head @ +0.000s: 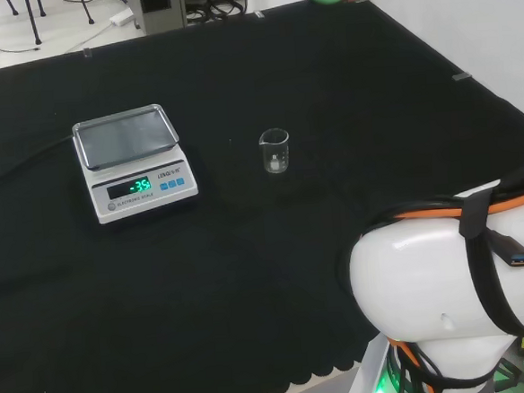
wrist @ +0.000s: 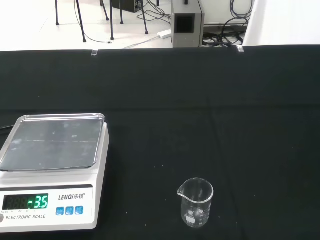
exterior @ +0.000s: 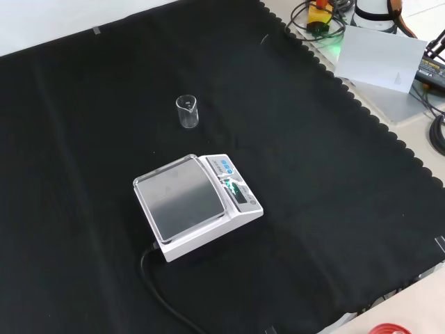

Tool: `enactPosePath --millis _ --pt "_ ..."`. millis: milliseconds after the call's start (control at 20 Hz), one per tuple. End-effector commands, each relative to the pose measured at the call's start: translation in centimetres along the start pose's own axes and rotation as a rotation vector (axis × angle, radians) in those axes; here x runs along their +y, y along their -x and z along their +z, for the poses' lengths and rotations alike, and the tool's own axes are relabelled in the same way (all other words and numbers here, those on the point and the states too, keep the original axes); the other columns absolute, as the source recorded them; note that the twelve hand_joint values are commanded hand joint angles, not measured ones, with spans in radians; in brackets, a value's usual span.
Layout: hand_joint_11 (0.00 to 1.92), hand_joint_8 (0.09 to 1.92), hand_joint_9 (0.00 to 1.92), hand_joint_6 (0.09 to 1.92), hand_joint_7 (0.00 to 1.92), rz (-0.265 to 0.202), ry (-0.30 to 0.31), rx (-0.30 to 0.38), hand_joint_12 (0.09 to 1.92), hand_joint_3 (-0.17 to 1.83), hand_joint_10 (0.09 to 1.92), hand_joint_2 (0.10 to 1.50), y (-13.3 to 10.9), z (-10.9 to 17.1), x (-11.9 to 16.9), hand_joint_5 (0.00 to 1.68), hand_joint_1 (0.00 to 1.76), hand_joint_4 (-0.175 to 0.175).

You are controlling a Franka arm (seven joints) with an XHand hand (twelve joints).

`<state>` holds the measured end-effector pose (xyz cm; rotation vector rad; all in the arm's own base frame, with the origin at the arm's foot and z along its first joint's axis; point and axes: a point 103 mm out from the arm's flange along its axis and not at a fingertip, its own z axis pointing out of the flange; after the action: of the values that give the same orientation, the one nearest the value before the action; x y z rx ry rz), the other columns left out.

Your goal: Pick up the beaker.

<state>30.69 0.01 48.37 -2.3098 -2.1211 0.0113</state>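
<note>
A small clear glass beaker point(head: 275, 151) stands upright on the black cloth, to the right of the scale in the head view. In the front view the beaker point(exterior: 187, 111) stands farther off than the scale, alone on the cloth. The wrist view looks at the beaker point(wrist: 196, 202) from a distance, with bare cloth all round it. Its spout points toward the scale in that view. Nothing touches the beaker.
A white electronic scale point(head: 134, 162) with a steel pan and a lit green display stands beside the beaker; the scale point(exterior: 196, 203) has a black cable running off toward the front edge. The arm's white link point(head: 457, 282) fills the head view's lower right.
</note>
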Motion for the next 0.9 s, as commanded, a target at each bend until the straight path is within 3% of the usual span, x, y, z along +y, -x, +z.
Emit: enactPosePath --millis 50,300,400,900 --pt "0.15 0.63 0.56 0.50 0.35 0.060 0.139 0.031 1.43 -0.17 0.67 1.05 1.4 -9.9 -5.1 0.39 0.82 -0.041" --pt "0.05 0.63 0.51 0.42 0.35 0.047 0.207 0.023 1.49 -0.17 0.71 1.06 1.1 -8.7 -3.4 0.41 0.77 -0.041" --pt "0.06 0.63 0.52 0.43 0.36 0.039 0.220 0.010 1.49 -0.17 0.72 1.06 0.0 -7.7 -2.1 0.43 0.77 -0.041" --pt "0.06 0.63 0.52 0.45 0.38 0.006 0.132 0.105 1.48 -0.17 0.72 1.06 0.8 -1.5 2.4 0.47 0.78 -0.040"
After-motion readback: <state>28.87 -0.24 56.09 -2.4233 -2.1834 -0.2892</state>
